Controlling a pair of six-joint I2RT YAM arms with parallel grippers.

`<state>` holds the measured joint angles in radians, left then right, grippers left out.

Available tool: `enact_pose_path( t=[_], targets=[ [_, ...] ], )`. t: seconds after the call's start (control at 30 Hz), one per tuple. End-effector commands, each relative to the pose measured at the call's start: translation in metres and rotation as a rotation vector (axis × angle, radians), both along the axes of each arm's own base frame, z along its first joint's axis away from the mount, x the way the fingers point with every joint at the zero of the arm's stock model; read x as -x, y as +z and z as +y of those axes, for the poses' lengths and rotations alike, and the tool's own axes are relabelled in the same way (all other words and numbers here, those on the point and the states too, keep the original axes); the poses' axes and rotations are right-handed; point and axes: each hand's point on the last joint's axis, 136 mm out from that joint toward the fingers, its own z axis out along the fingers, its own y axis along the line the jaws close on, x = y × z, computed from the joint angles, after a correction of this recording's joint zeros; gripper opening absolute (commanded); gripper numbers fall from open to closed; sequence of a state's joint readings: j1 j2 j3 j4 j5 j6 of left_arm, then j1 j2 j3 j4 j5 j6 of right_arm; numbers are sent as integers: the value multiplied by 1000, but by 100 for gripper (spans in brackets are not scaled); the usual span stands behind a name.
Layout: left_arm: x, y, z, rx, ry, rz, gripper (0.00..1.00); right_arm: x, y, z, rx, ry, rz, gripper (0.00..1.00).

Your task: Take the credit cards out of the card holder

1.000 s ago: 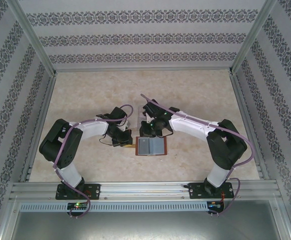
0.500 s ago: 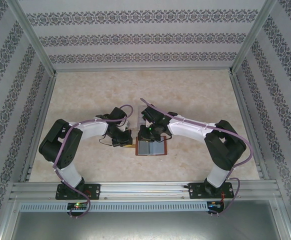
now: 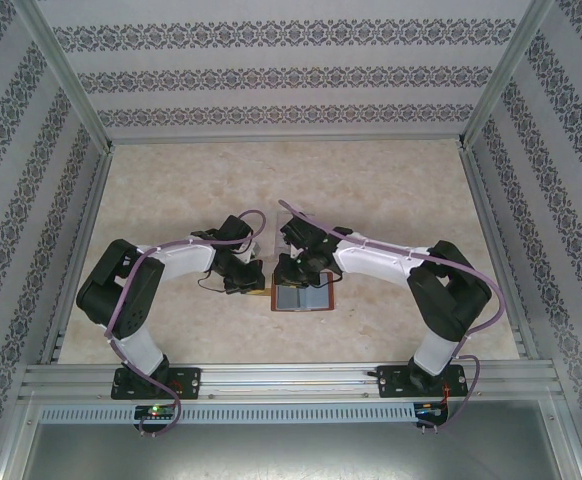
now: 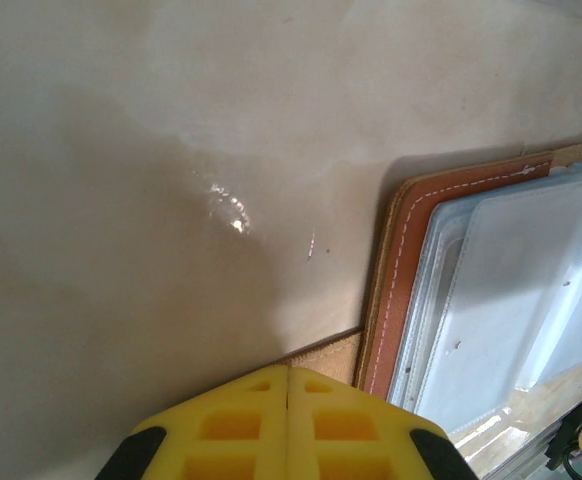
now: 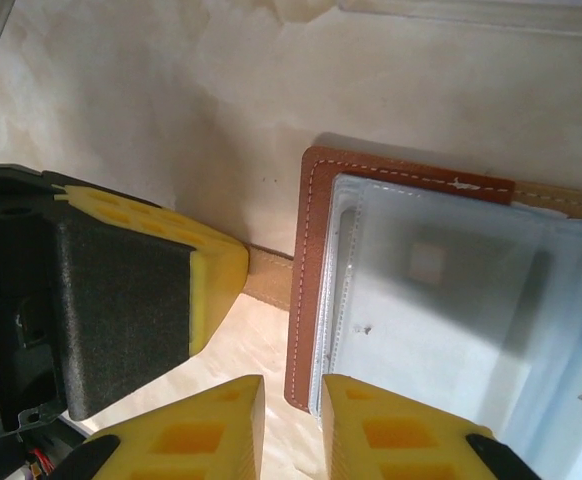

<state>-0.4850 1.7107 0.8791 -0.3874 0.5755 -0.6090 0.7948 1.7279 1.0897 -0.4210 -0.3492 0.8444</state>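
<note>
Right wrist — open card holder (image 5: pixel 305 300) (bluish sleeves (image 5: pixel 451 300) inside)

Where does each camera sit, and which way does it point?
Top external: fixed above and behind the arms, looking down on the table; both arms show, left end effector and right end effector at the card holder.
Left wrist: on the left arm, looking down past its shut yellow fingers at the holder's brown edge.
Right wrist: on the right arm, looking down past its yellow fingers at the holder's sleeves.
Shared: all three see the card holder.
</note>
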Motion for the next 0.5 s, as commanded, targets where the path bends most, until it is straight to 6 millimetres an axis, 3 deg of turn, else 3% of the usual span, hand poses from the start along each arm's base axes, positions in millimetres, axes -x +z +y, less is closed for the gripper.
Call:
enact_pose_path(
  t=[0.0,0.47],
  targets=[
    [14,-12,5,-39,-13,37,4,5,-10,-1,26,-14,25,24],
    [13,-10,5,-36,-11,32,4,10,-20,3,44,-5,45,26]
  ],
)
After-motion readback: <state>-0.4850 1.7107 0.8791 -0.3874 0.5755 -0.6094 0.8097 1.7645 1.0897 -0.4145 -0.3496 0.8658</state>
